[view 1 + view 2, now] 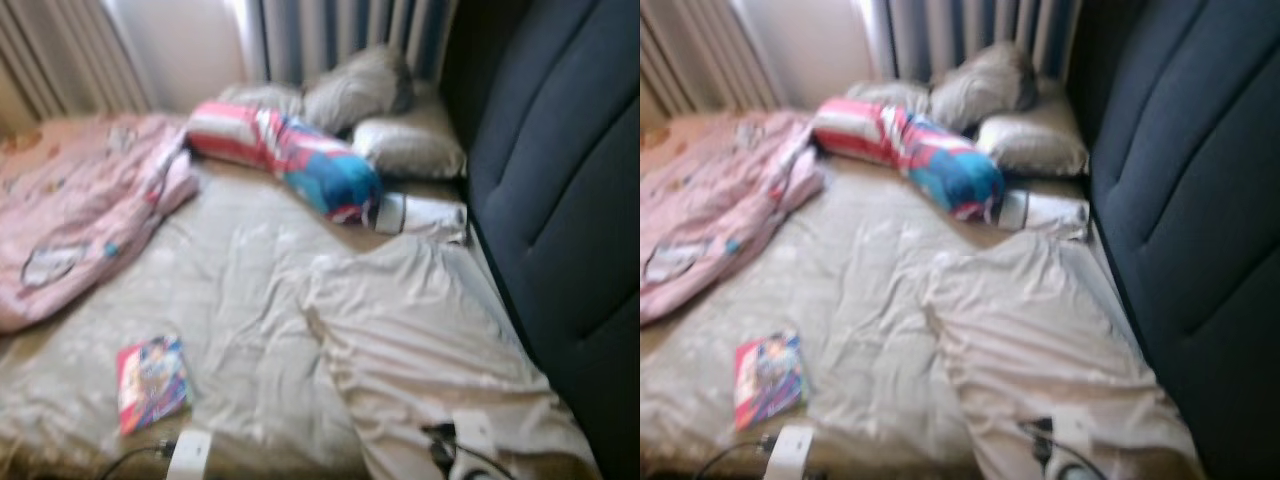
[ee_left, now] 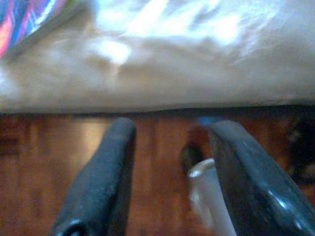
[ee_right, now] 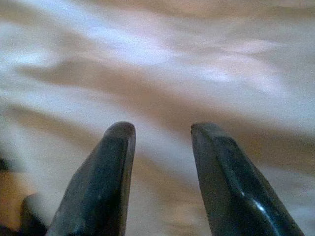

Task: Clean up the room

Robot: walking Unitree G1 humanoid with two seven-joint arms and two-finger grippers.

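Observation:
A rumpled bed with a beige sheet (image 1: 230, 290) lies before me. On it are a pink blanket (image 1: 80, 200) at the left, a red, white and blue bolster (image 1: 290, 150), grey pillows (image 1: 380, 110) at the head, and a crumpled pale cover (image 1: 420, 340) at the right. A colourful book (image 1: 150, 380) lies near the front edge. My left gripper (image 2: 172, 130) is open, low by the bed's side over a wooden floor (image 2: 49, 162), with the book's corner (image 2: 29, 19) above it. My right gripper (image 3: 162, 130) is open and empty over pale fabric (image 3: 162, 64).
A dark padded headboard (image 1: 570, 200) runs along the right. Curtains (image 1: 340, 30) hang behind the pillows. A folded white item (image 1: 420, 213) lies by the bolster. The white devices with black cables (image 1: 190, 452) over the bed's front edge are parts of my own arms. A small pale object (image 2: 202, 187) is beside one left finger.

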